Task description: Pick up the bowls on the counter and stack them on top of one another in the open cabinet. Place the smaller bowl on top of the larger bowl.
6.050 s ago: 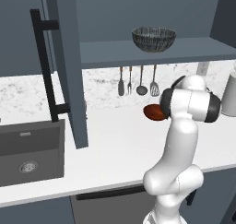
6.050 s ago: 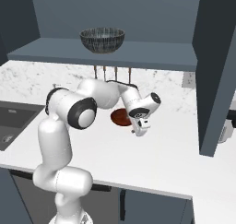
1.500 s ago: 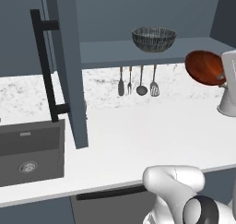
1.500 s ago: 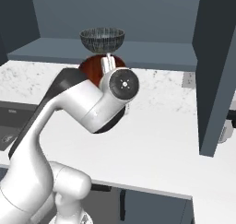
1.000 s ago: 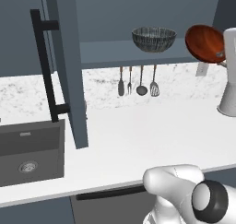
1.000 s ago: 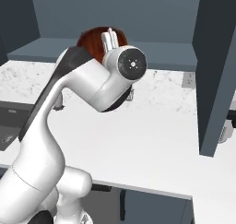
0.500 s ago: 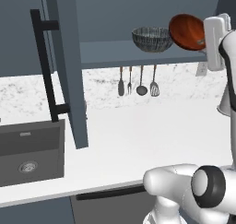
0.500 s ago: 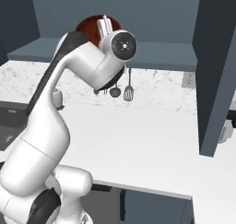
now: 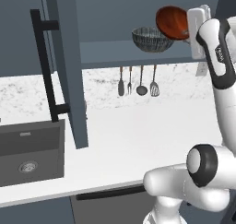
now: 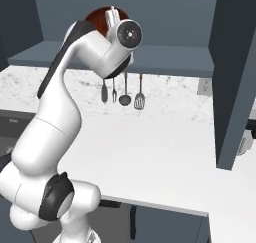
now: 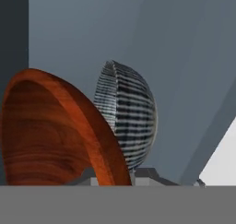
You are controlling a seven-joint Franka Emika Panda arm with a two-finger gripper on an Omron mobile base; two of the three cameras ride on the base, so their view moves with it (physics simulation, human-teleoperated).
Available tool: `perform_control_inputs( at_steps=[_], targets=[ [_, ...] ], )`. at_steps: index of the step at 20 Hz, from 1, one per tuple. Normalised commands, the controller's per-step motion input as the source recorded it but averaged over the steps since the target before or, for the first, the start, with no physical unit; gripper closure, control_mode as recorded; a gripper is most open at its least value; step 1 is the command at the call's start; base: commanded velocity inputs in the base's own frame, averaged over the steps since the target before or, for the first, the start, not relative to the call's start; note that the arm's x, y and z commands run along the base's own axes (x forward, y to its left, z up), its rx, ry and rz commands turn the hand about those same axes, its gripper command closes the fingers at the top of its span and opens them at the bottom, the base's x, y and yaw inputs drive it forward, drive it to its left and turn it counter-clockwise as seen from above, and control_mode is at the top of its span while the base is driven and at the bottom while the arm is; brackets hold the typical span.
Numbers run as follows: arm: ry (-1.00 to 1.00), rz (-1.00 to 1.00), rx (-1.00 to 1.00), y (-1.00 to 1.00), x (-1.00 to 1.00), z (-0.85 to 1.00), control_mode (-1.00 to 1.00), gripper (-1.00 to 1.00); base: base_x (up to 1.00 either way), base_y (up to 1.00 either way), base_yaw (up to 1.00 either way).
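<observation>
Near the top right of the left base view, the gripper (image 9: 188, 21) is squeezed tight on the rim of the small bowl (image 9: 171, 22). The bowl is up in the air and tipped on its side, just beside the big bowl (image 9: 151, 38). The big bowl sits upright on the shelf (image 9: 110, 52) of the open cabinet (image 9: 64, 66), high above the counter (image 9: 138, 140).

To do this step well, I think the arm should first turn the small bowl flat, open side up. Then it should slide it right over the middle of the big bowl and go down slowly. It should let go only when the small bowl rests inside, so nothing gets knocked off.
</observation>
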Motion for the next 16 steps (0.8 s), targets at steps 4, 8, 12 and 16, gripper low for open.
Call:
perform_control_inputs(
  at_steps=[4, 8, 12, 16],
  targets=[
    [0.00, 0.00, 0.00, 0.05, 0.65, 0.14, -1.00, 1.00, 0.00, 0.00, 0.00],
    [0.00, 0.00, -0.02, 0.19, 0.62, 0.01, -1.00, 1.00, 0.00, 0.00, 0.00],
    [0.00, 0.00, -0.05, 0.32, 0.68, 0.00, -1.00, 1.00, 0.00, 0.00, 0.00],
    [0.00, 0.00, -0.01, 0.04, 0.62, -0.01, -1.00, 1.00, 0.00, 0.00, 0.00]
  ],
)
